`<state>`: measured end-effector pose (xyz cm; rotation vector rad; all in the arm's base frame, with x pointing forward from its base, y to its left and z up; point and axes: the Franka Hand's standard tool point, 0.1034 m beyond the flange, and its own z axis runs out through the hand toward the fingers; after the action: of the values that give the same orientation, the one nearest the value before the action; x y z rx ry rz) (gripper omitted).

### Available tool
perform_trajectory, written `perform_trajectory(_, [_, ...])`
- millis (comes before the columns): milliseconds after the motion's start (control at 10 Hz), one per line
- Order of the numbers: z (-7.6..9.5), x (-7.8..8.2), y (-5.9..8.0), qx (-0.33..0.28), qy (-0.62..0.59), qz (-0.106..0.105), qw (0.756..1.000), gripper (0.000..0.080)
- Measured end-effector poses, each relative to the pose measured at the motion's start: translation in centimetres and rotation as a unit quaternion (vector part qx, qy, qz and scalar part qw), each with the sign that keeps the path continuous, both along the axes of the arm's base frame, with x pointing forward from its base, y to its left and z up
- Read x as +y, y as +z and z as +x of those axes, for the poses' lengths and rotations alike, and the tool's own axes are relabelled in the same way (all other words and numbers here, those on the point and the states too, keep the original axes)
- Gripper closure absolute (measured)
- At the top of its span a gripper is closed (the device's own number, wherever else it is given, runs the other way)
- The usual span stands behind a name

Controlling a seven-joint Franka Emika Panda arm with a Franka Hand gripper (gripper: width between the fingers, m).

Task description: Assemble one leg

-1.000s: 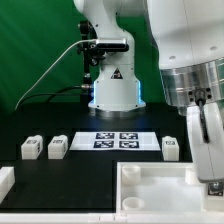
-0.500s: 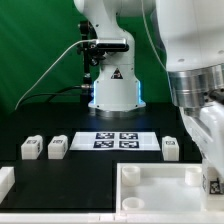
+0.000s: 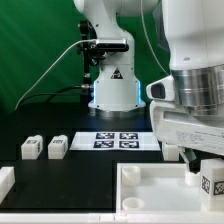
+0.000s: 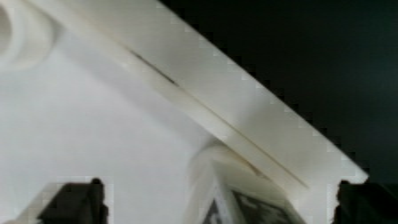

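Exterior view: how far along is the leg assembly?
Done: no leg looks attached to the tray yet. In hand: one leg sits at the pincer over the tray's corner on the exterior view's right; I can't tell if it is gripped. Left: seating it. Spare legs lie beside the marker board.
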<state>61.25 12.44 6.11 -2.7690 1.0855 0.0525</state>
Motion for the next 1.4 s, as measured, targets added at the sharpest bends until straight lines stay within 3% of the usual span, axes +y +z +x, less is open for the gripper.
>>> perform_trajectory(100, [0.69, -0.43, 0.68, -0.017, 0.124, -0.018, 0.992, 0.0150])
perform_trajectory(300, [1.27, -0.61, 1.05, -0.041, 0.261, -0.030, 0.964, 0.0150])
perform_trajectory(400, [1.23, -0.65, 0.96, -0.040, 0.261, -0.030, 0.964, 0.0150])
perform_trajectory(500, [1.22, -0.64, 0.95, -0.040, 0.260, -0.030, 0.964, 0.0280])
perform_trajectory(600, [1.21, -0.65, 0.93, -0.040, 0.260, -0.030, 0.964, 0.0280])
perform_trajectory(700, [1.20, -0.65, 0.90, -0.040, 0.260, -0.030, 0.964, 0.0420])
perform_trajectory(800, [1.22, -0.77, 0.90, -0.040, 0.260, -0.031, 0.964, 0.0506])
perform_trajectory(1100, [1.26, -0.81, 0.90, -0.038, 0.251, -0.030, 0.967, 0.0506])
perform_trajectory(1400, [1.54, -0.75, 1.00, 0.005, 0.114, -0.013, 0.993, 0.0506])
